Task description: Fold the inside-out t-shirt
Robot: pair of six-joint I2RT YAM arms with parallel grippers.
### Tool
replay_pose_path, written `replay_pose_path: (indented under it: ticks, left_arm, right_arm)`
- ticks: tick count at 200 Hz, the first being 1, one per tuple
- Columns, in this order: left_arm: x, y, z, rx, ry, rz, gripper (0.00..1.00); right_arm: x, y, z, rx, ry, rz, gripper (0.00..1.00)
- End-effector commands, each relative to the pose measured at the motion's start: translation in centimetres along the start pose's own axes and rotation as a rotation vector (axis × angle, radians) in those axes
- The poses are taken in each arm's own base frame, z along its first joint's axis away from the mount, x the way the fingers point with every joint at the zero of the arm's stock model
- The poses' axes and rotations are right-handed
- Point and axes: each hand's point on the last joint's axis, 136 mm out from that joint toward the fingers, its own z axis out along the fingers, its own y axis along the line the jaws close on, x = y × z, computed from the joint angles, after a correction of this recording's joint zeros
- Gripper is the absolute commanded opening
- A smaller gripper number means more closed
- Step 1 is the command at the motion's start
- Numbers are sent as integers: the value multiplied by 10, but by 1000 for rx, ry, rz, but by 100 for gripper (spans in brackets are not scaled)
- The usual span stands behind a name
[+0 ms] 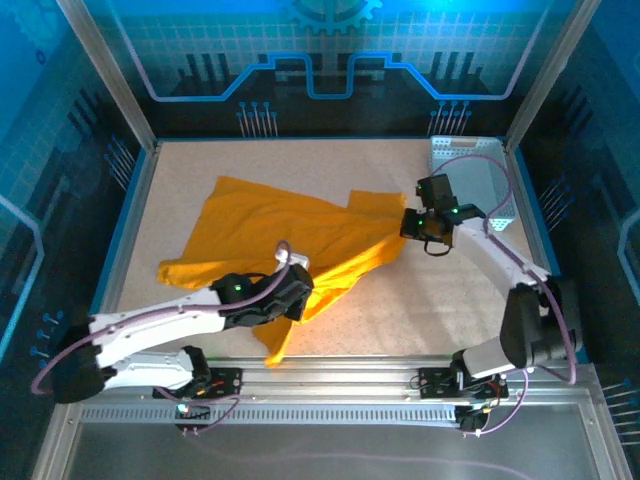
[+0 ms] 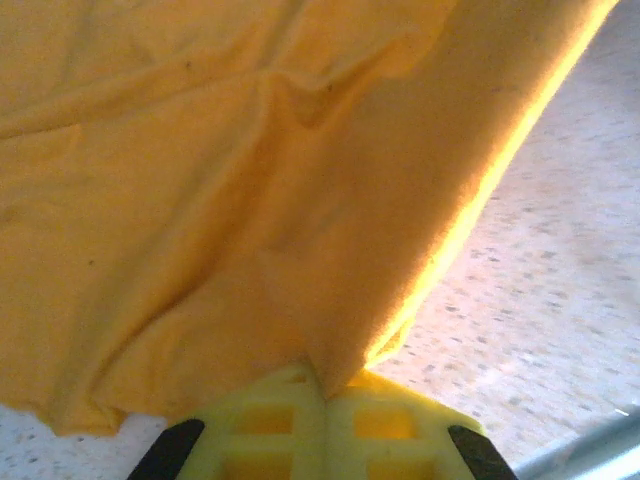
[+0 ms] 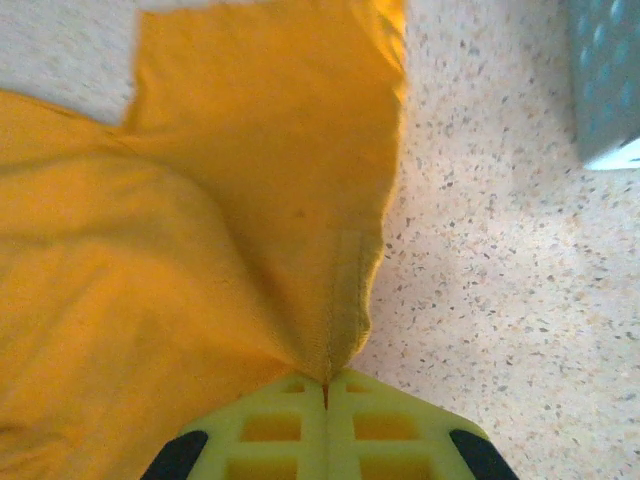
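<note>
Orange shirt (image 1: 290, 235) is stretching lengthwise between both tools: right tool (image 3: 325, 385) gripping the edge nearer the basket (image 1: 445, 150), left tool (image 2: 325, 388) gripping the farther edge.

The white-and-black left arm (image 1: 150, 325) and the matching right arm (image 1: 505, 265) share one build: smooth white tubular links between bulky black joint housings, several housings carrying a small green light. A thin lilac cable (image 1: 283, 247) runs in slack curves along each arm. The left gripper (image 2: 323, 378) and right gripper (image 3: 326, 382) have lime-yellow plastic fingers (image 3: 270, 430) with square cut-out windows, and black mounts at their outer corners
</note>
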Motion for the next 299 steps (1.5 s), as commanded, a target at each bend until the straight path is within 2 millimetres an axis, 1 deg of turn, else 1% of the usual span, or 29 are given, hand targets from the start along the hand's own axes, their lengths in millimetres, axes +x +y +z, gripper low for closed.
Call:
replay_pose_path:
  ticks: [1,12,16,19,22,33,52,58,67,74,86,93,104,111,127,136,147,155,164,170,182,198,212,224,231,263,278,290,299]
  left_arm:
    - [7,16,6,85,57,-93,0]
    - [3,29,14,90,67,-151,0]
    - [3,35,18,75,72,-162,7]
    - [1,37,20,66,76,-166,9]
    - [1,41,23,54,85,-167,10]
    - [1,48,34,14,118,-162,11]
    - [7,59,54,-43,202,-183,13]
    - [9,66,60,-77,217,-196,19]
    - [12,81,64,-158,237,-210,32]
    - [14,95,65,-235,247,-216,37]
    - [15,118,57,-383,257,-217,39]
    - [15,127,50,-449,260,-211,40]
    - [3,134,33,-553,210,-181,42]
    - [-7,130,22,-590,160,-138,43]
    - [-29,98,3,-584,52,-31,46]
    - [-37,85,-7,-589,14,-23,47]
    - [-41,66,-8,-549,4,-3,47]
    - [-40,55,-6,-527,3,5,47]
    - [-36,38,5,-468,24,32,47]
    - [-32,33,11,-454,46,34,47]
    - [-21,30,20,-455,97,23,47]
    - [-4,35,28,-479,152,-4,49]
    - [11,31,40,-435,186,-9,51]
    - [17,32,49,-428,201,-32,49]
    - [19,33,53,-426,207,-38,49]
    - [17,39,64,-440,208,-36,43]
    - [19,36,71,-421,222,-24,41]
    - [21,32,75,-400,234,-24,41]
    - [25,34,78,-409,244,-25,41]
  right_arm:
    - [-11,9,-24,-13,-33,-53,0]
    - [-18,19,-30,-18,-49,-87,0]
    - [-20,22,-30,-16,-51,-99,0]
    - [-21,24,-30,-13,-54,-104,0]
    - [-22,26,-29,-12,-51,-112,0]
    - [-24,31,-22,-10,-36,-124,0]
    - [-22,37,-1,-4,6,-141,0]
    - [-21,39,4,-4,20,-147,0]
    - [-20,42,12,1,36,-157,0]
    - [-21,44,16,7,40,-167,0]
    - [-21,47,20,13,45,-172,0]
    - [-21,49,21,10,47,-175,0]
    - [-22,53,21,4,40,-177,0]
    - [-23,55,21,0,35,-179,0]
    - [-23,58,21,-3,36,-184,0]
    - [-23,58,21,2,35,-185,0]
    - [-24,57,22,7,34,-185,0]
    - [-24,57,22,8,33,-186,0]
    - [-24,57,22,10,33,-186,0]
    - [-24,57,22,9,33,-187,0]
    - [-25,57,22,11,30,-188,0]
    - [-25,57,21,14,30,-192,0]
    - [-25,56,20,14,26,-194,0]
    - [-25,56,21,12,26,-191,0]
    - [-24,56,22,11,29,-190,0]
    - [-21,55,24,7,34,-184,0]
    - [-20,53,24,13,34,-184,0]
    - [-19,52,24,17,37,-181,0]
    - [-20,51,24,17,34,-178,0]
